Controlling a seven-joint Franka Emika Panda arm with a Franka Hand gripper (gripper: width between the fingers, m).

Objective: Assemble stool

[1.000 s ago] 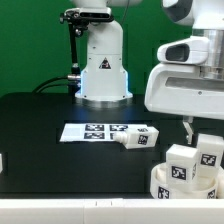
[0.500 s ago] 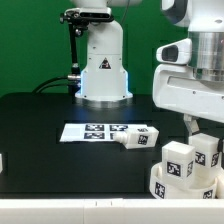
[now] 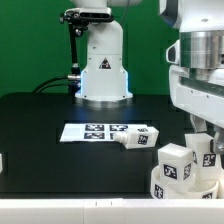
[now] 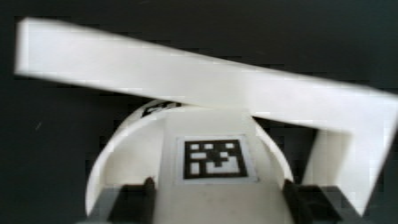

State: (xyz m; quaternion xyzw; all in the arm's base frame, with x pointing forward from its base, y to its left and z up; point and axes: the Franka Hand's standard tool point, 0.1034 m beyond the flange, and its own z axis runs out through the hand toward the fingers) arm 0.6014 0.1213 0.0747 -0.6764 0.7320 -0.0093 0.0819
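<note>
Half a second has turned the gripper almost on the spot, and its white housing now hangs just above the stool parts at the lower right of the frame. The seat has stayed in place, but its upright legs sit slightly more toward the exterior view's left than before. The loose leg, the marker board and the robot base have not shifted.

The seat lies flat on the black counter at the lower right. Two legs stand on it with their long axes vertical, tagged faces turned toward the camera. The loose leg lies on its side near the middle of the frame, touching the marker board's end on the exterior view's right. Its long axis runs across the picture, rising slightly toward the exterior view's right.

In the wrist view the pincer straddles a tagged leg: one dark finger shows on either side, close against the white block, with the seat's curved rim around it. Whether the fingers press on the leg or stand just clear of it I cannot tell. A blurred white slab crosses the frame beyond the leg; which part it is, I cannot tell.
</note>
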